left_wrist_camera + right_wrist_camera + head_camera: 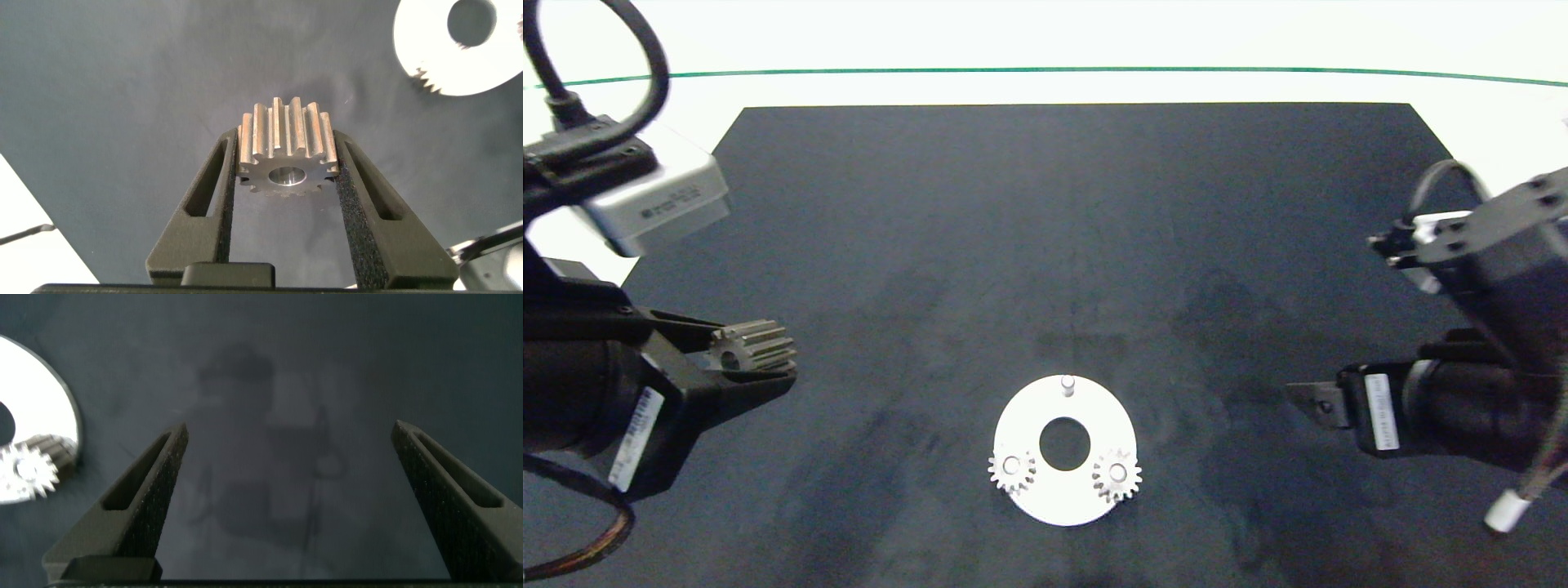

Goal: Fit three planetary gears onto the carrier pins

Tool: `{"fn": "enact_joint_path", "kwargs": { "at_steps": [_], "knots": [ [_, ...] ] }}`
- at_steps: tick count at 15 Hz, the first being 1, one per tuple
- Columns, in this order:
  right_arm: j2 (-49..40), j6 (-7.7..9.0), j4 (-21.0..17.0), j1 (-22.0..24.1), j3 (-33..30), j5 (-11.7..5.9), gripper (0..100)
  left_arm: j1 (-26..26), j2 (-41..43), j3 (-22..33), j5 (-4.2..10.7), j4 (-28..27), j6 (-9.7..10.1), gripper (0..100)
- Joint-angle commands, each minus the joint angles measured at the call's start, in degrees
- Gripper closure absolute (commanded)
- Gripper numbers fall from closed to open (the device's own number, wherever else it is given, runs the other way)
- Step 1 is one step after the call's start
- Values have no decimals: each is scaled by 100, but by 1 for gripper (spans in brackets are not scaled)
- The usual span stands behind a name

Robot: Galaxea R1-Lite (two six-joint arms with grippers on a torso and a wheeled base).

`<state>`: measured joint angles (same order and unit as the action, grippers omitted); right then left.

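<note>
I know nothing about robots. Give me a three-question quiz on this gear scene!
1. How many gears already sit on the white disc?
2. True or false: the right claw holds a gear.
3. Which pin is bare: A) the far pin, B) the near-left one, C) the near-right one?

Key: 1. Two. 2. False; it is open and empty, while the left claw grips the third gear. 3. A.
</note>
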<state>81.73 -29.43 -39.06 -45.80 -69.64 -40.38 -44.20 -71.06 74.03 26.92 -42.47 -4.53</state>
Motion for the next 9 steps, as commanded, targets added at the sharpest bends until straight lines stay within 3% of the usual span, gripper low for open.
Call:
{"fn": "enact_joint_path", "kwargs": {
  "at_steps": [1,3,9],
  "knots": [
    [-1370,332,-568,458,-181,-23,0,-115,-628,23,24,-24,-47,78],
    [-1660,482,-656,563,-146,-23,0,-282,-857,146,33,-42,-56,78],
    [-2091,491,-831,546,109,-23,0,-976,-1437,410,51,-42,-100,78]
  ]
}}
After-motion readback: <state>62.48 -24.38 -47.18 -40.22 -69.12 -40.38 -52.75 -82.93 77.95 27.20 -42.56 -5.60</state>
